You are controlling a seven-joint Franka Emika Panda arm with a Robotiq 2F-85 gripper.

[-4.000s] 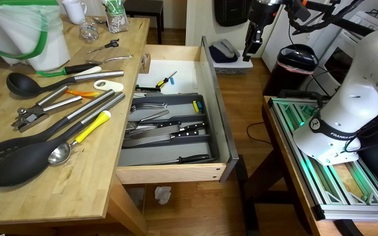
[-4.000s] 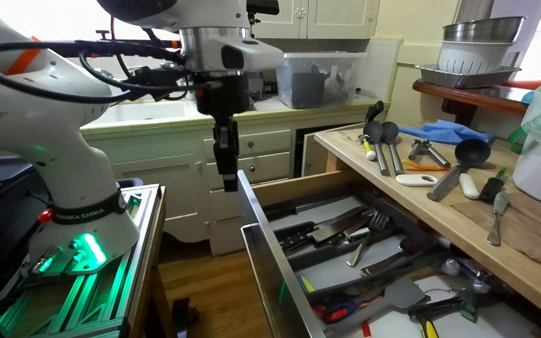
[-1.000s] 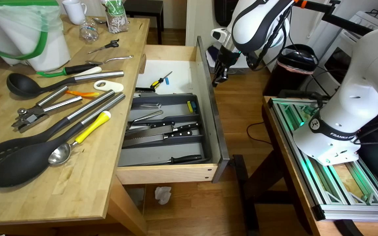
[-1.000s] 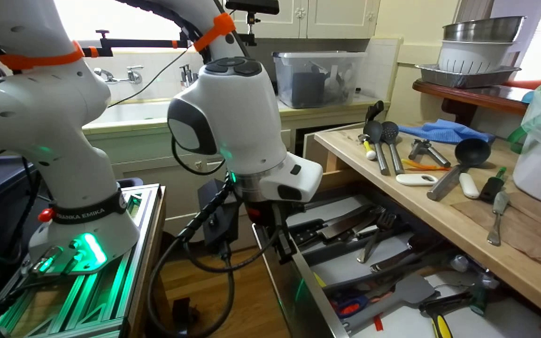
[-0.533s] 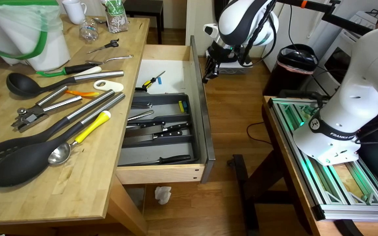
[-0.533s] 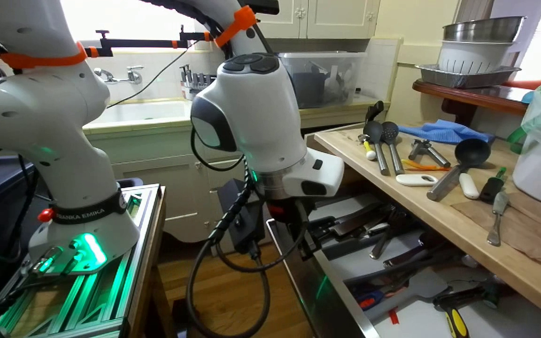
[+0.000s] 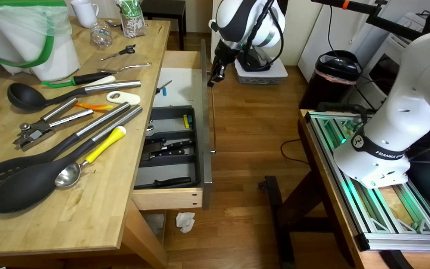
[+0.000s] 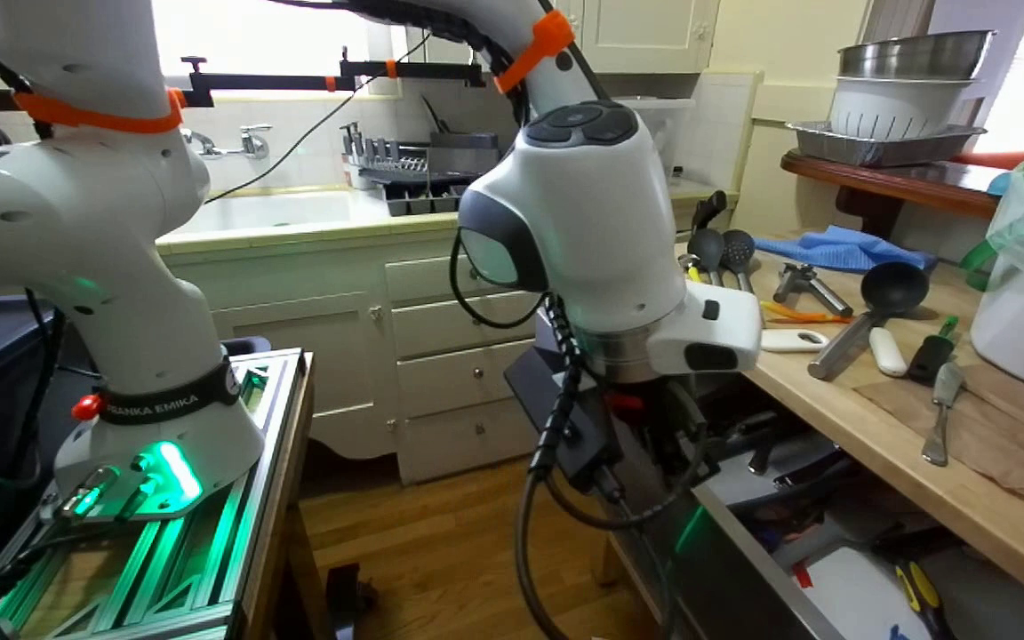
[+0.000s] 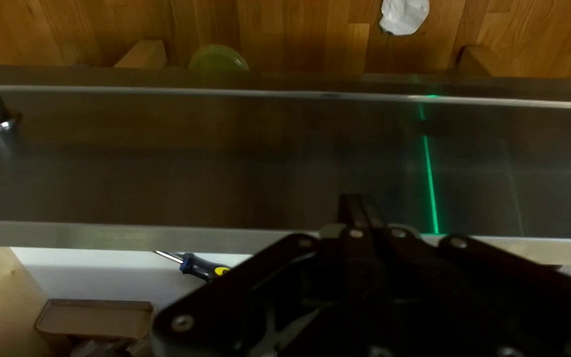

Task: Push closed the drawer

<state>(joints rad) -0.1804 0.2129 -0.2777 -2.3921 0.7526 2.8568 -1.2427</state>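
Observation:
The drawer (image 7: 206,168) is partly open under the wooden table in both exterior views; its grey front also fills much of the wrist view (image 9: 216,173). A dark divided tray (image 7: 174,110) inside holds knives; the tabletop hides its inner part. A metal bar handle (image 9: 191,91) runs along the front. My gripper (image 7: 212,84) is at the outer face of the front panel, toward its far end in an exterior view. In the wrist view its fingertips (image 9: 352,208) are together with nothing between them, against or very near the panel; contact itself is not clear.
The wooden tabletop (image 7: 88,213) above the drawer carries ladles (image 7: 32,179), a can opener (image 7: 32,130) and a white bin (image 7: 54,56). A lidded box (image 7: 263,76) stands on the floor behind the gripper. My base stands on a metal-framed table (image 7: 349,209). Cables hang from the wrist (image 8: 525,551).
The arm has come down to the drawer front and moved toward the table. The drawer has slid inward with it, with less of the tray and contents showing.

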